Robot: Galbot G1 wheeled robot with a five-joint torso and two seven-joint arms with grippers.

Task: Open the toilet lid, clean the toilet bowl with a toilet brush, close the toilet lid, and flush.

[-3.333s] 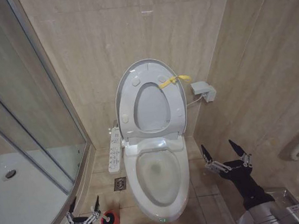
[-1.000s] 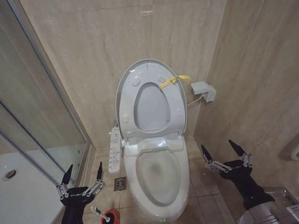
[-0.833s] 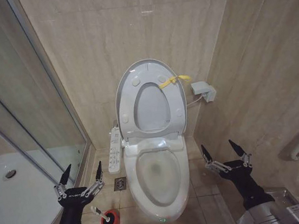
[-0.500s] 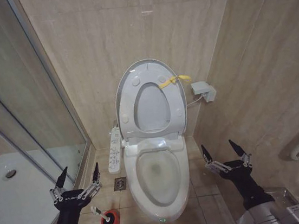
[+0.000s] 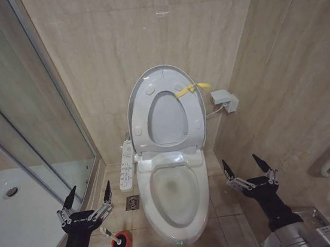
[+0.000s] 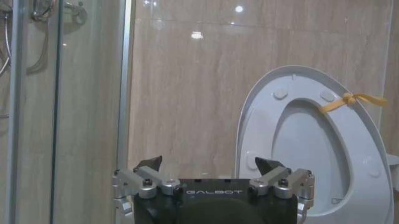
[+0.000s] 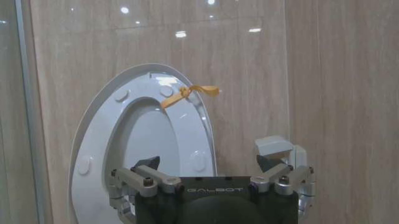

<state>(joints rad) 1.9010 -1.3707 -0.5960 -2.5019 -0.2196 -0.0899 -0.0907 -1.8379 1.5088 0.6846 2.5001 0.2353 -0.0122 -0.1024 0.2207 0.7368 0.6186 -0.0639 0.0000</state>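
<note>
The toilet lid [image 5: 162, 78] stands raised against the wall, a yellow strap [image 5: 192, 89] tied at its edge; it also shows in the wrist views [image 6: 349, 154] [image 7: 100, 140]. Below it the toilet bowl [image 5: 175, 199] lies uncovered with water at the bottom. The toilet brush [image 5: 105, 232] leans in its red holder [image 5: 121, 245] on the floor left of the bowl. My left gripper [image 5: 84, 199] is open, just above and left of the brush handle, holding nothing. My right gripper [image 5: 247, 169] hangs open to the right of the bowl.
A glass shower enclosure [image 5: 25, 116] with a white tray [image 5: 8, 221] stands on the left. A bidet control panel [image 5: 126, 165] sticks out at the bowl's left side, with a floor drain [image 5: 132, 203] beneath. A white wall box [image 5: 225, 100] sits right of the lid.
My left gripper rose from beside the red holder, and now holds still. It stays open. The right arm has not moved.
</note>
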